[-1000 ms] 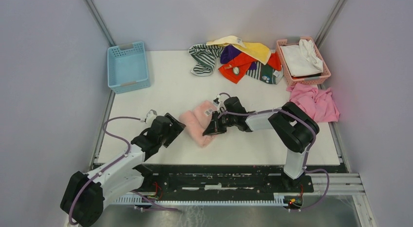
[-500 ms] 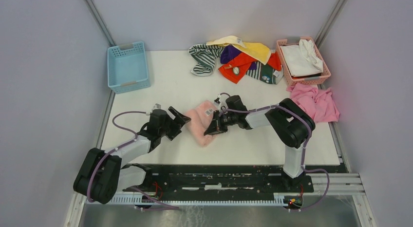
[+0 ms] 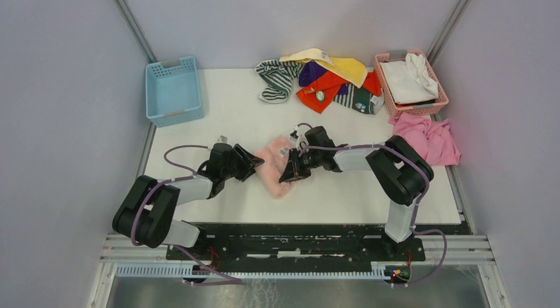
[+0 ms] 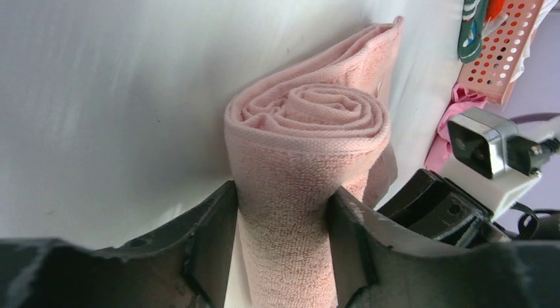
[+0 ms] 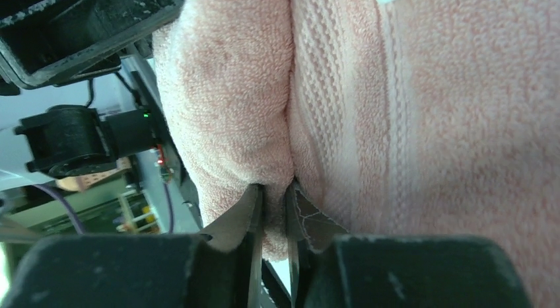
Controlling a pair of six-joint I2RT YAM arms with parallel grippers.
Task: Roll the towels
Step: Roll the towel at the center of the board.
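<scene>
**Left fingers** (image 4: pixel 211 232): pressed against both sides of the light pink towel (image 4: pixel 310 123), so the roll is grasped.

**Right fingers** (image 5: pixel 238 222): set narrowly apart at a fold on the roll's other end. Whether that fold is pinched cannot be told.

**Light pink towel:** laid mid-surface (image 3: pixel 218 123) between the two arms and wound into a spiral, with one flap trailing loose.

**Progress:** one towel is judged nearly rolled and not yet put away.

**Pile of towels** (image 3: pixel 323 80): left unrolled at the far edge (striped, yellow, purple, orange-red and dark green are made out). A bright pink cloth (image 3: pixel 429 139) is crumpled at the right.

**Blue basket** (image 3: pixel 173 93): nothing is seen inside.

**Pink basket** (image 3: pixel 422 106): filled with white cloth (image 3: pixel 406 80).
</scene>
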